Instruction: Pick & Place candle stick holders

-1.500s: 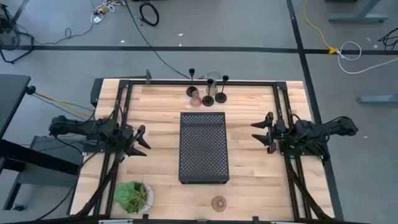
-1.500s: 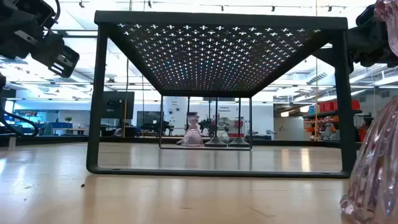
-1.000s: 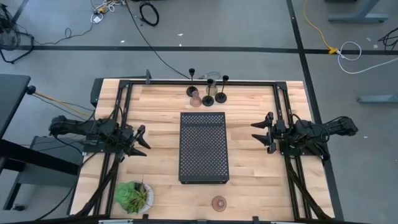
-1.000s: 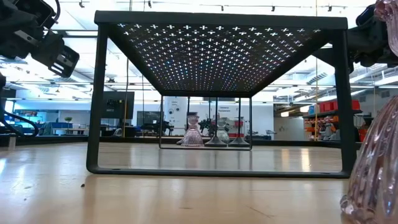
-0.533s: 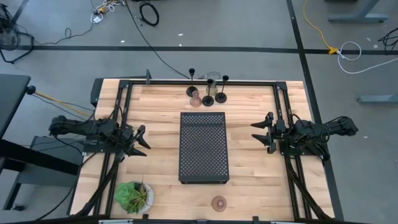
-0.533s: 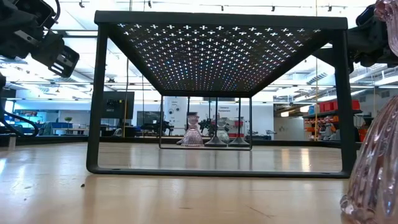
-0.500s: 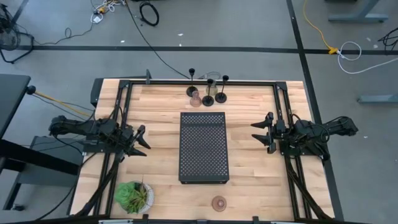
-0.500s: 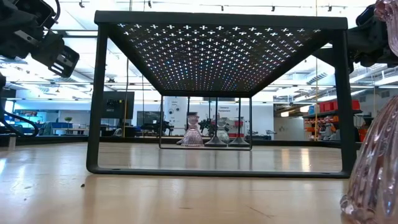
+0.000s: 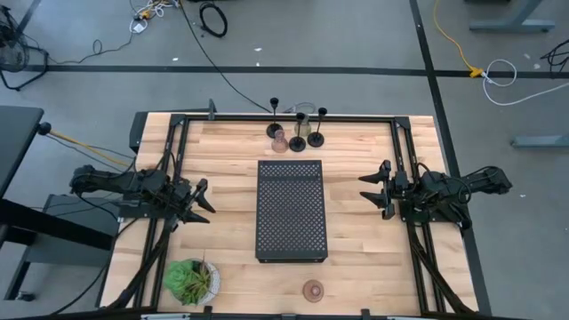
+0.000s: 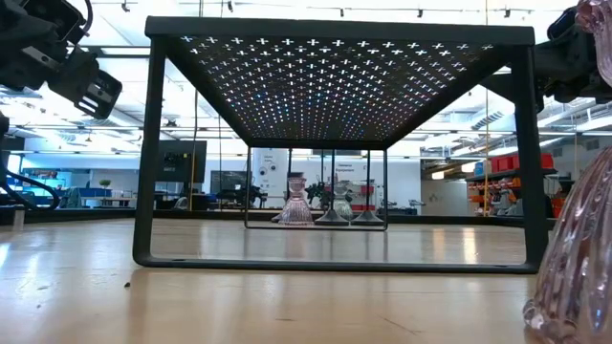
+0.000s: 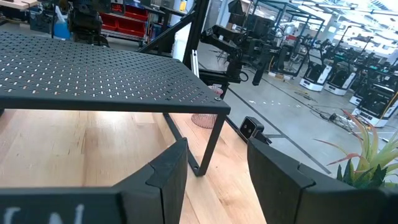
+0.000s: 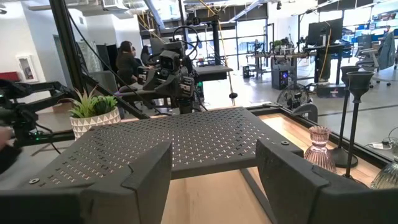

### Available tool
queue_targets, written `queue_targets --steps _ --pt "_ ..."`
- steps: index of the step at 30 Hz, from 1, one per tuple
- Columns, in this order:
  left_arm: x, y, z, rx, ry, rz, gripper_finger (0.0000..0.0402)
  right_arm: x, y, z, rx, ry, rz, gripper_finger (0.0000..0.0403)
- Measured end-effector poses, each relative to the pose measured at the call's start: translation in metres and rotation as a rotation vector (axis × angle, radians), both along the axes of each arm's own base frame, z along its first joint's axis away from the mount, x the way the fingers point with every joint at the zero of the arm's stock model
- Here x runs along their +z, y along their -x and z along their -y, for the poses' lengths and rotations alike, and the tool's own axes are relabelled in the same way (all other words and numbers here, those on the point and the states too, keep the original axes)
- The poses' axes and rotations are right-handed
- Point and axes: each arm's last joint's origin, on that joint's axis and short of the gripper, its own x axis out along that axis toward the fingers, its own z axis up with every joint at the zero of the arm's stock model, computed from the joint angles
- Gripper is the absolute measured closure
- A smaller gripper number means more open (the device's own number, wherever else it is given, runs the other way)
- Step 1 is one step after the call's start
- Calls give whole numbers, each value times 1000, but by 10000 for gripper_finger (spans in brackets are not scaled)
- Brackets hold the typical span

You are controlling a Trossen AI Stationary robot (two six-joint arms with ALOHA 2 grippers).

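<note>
Black stemmed candle stick holders [image 9: 298, 130] are not yet approached; left gripper [image 9: 197, 201] and right gripper [image 9: 372, 188] are held open, empty; a reach is needed.

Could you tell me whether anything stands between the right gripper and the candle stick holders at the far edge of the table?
Nothing visible does. The right gripper, open, waits beside the black tray; bare wood lies between it and the candle stick holders. The tray sits off that line.

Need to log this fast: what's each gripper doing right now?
Left gripper: open, holding nothing.
Right gripper: open, holding nothing.
</note>
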Motion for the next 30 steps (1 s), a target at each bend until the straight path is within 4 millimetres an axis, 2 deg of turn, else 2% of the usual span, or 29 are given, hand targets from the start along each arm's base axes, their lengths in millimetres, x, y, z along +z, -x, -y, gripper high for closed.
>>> queue_targets --steps 9,15,30 --pt "0 0 0 12 -61 27 232 0 0 0 0 0 0 172" --pt "0 -1 -3 83 -198 78 232 0 0 0 0 0 0 172" --pt "0 -1 -3 101 -212 82 232 0 0 0 0 0 1 172"
